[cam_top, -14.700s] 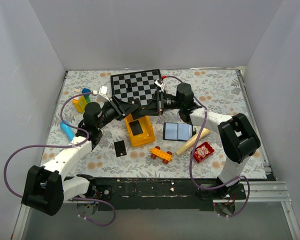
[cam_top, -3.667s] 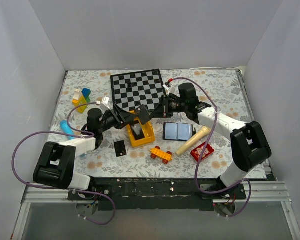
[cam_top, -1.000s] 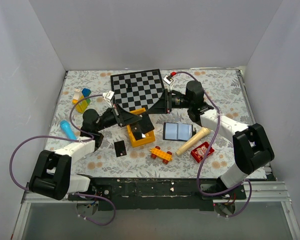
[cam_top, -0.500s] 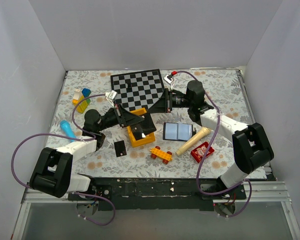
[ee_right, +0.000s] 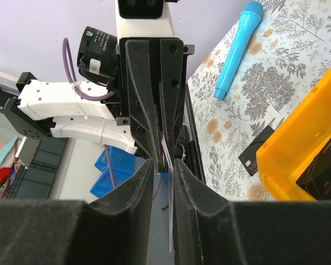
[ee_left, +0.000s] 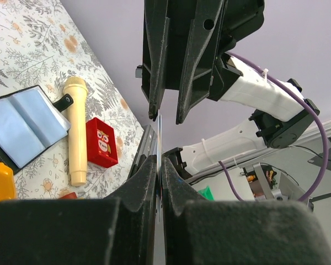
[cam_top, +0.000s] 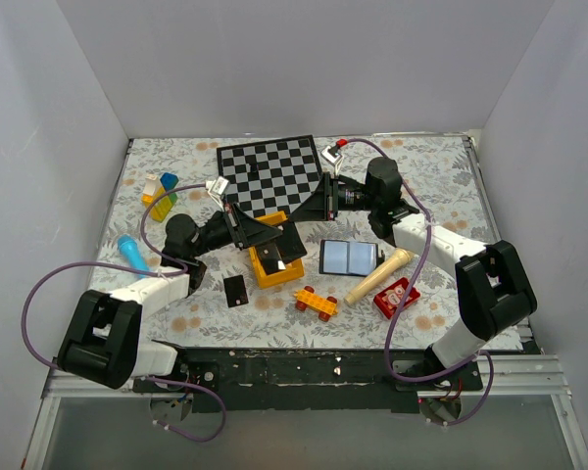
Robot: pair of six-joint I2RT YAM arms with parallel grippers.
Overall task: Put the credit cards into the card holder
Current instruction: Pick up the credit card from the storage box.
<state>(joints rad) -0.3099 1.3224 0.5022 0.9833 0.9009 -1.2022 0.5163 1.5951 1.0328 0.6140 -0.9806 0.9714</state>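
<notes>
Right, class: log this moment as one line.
phase: handover | left tool: shut on thin black credit card | right tool: open astride it | black folding card holder: lying open

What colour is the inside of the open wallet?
The wallet is blue-grey inside, with a black edge; the left wrist view shows it best.

The left arm (cam_top: 147, 287) and right arm (cam_top: 439, 239) share white links, chunky black joints, looping purple cables (cam_top: 26, 304) and black wedge-shaped end effector fingers (ee_left: 133, 193).
</notes>
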